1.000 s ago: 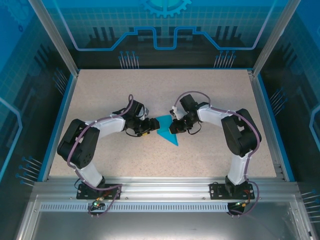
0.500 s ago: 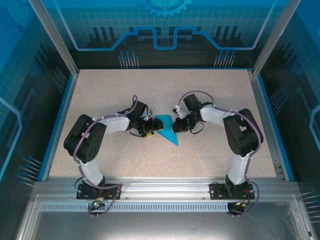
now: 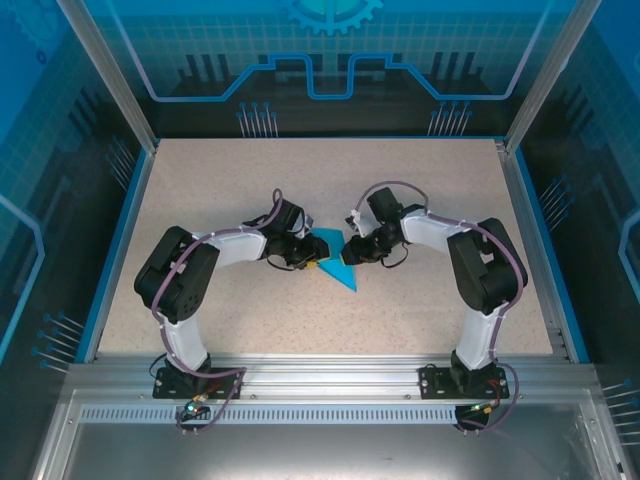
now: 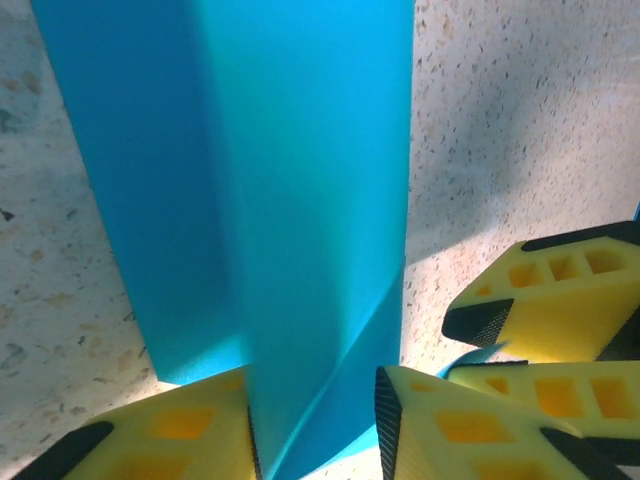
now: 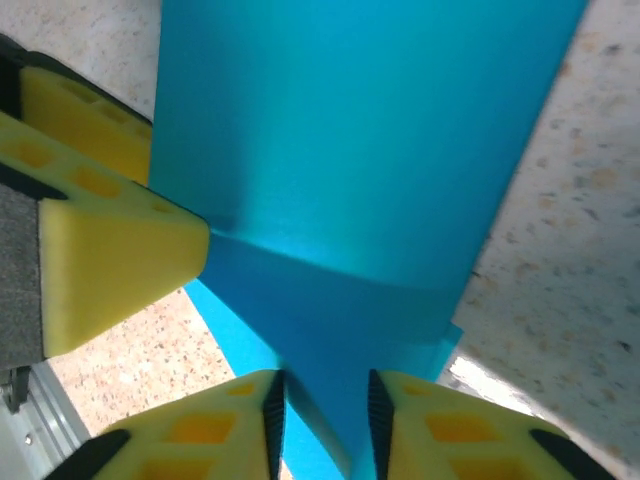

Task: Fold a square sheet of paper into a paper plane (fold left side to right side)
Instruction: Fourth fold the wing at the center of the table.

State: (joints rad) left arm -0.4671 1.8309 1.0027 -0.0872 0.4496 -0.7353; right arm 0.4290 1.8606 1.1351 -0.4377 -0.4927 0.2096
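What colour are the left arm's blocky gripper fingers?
The blocky fingers are bright yellow with black edging, clearest in the left wrist view.

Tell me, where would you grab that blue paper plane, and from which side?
Pinch the loose side flap of the paper plane, coming straight down from above. The paper curls up off the table, so that flap seems to offer something to squeeze.

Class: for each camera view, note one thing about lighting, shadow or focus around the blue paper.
Top external: evenly lit and sharp, the blue paper small on the speckled table. Left wrist: paper slightly soft, a dark shadow band crossing the table beside it. Right wrist: the near yellow fingers blurred, a bright glare patch on the table at lower right.
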